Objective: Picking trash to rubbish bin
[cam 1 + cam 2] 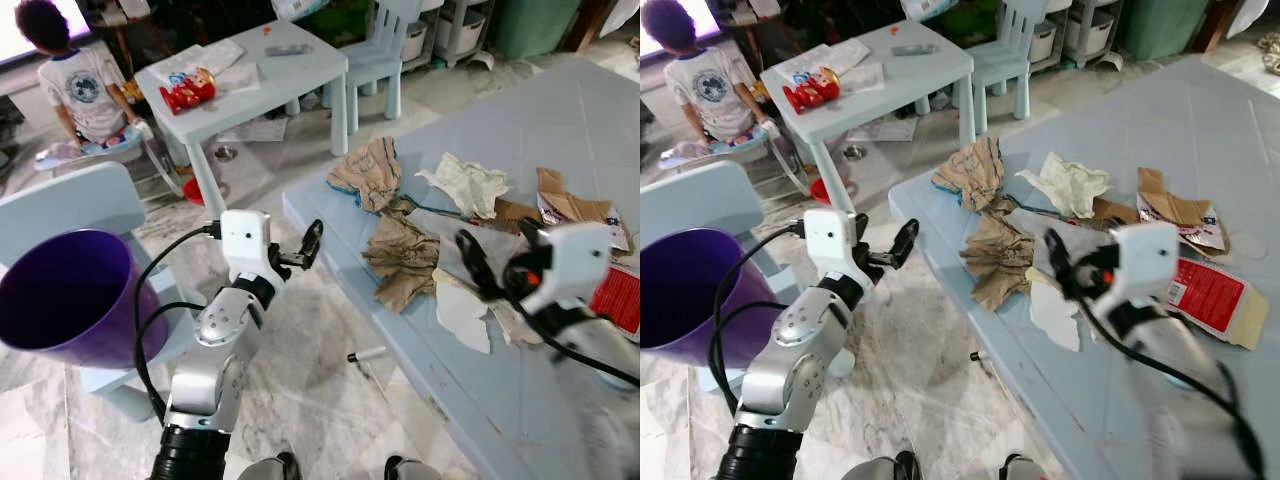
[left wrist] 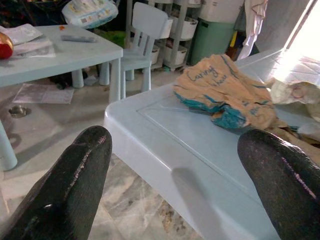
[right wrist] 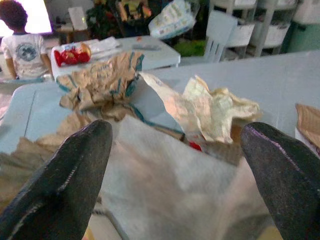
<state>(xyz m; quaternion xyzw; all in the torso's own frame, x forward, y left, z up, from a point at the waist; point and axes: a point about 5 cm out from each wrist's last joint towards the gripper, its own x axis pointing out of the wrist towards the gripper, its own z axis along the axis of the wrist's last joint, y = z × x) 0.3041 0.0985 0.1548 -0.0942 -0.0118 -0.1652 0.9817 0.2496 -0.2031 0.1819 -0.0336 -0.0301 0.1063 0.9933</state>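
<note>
crumpled paper trash (image 1: 400,255) on the low table (image 1: 520,380) at right, bin (image 1: 60,300) at left, small table (image 1: 250,75) behind

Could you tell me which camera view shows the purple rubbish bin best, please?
The left eye view: the purple rubbish bin shows its open mouth and its side. The right eye view has it cut off at the edge.

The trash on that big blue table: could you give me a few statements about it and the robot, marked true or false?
1. The purple bin stands at the robot's left. True.
2. The right gripper is shut on a can. False: it is open, above the white paper.
3. Crumpled brown paper lies on the blue table. True.
4. The left gripper holds brown paper. False: it is open and empty, short of the table's edge.
</note>
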